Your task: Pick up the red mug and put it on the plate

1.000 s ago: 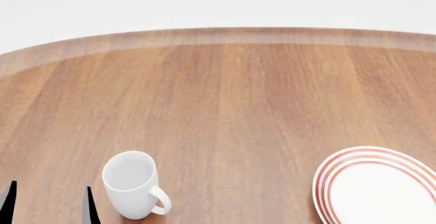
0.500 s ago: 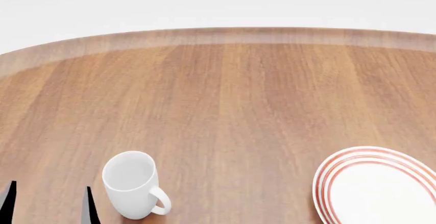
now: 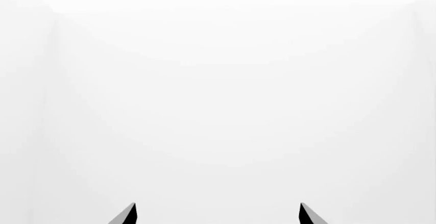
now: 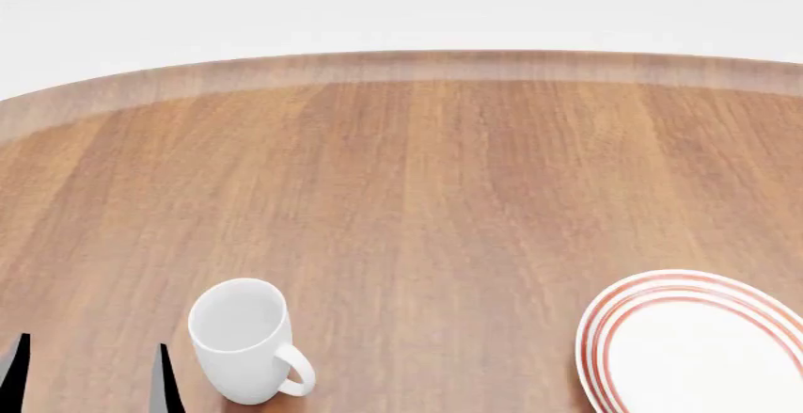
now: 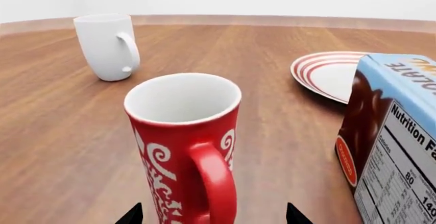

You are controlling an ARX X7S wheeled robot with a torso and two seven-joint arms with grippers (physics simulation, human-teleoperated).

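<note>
The red mug (image 5: 183, 147) stands upright on the wooden worktop (image 5: 61, 132), right in front of the right gripper (image 5: 213, 215). Its white inside shows, and its red handle points toward the camera. The two dark fingers (image 5: 132, 215) of the right gripper are spread wide, one on each side of the mug's handle, and they pinch nothing. Whether they touch the mug I cannot tell.

In the right wrist view, a white mug (image 5: 105, 45) stands upright well beyond the red mug, at about 11 o'clock from it. The plate (image 5: 327, 73) with red rings lies flat at about 2 o'clock from the red mug. A blue and brown food box (image 5: 388, 137) stands at about 3 o'clock, near the red mug and just in front of the plate.

In the head view the red mug is out of sight. The left gripper (image 4: 88, 380) sits at the low left corner, just beside the white mug, with fingers spread and holding nothing
</note>
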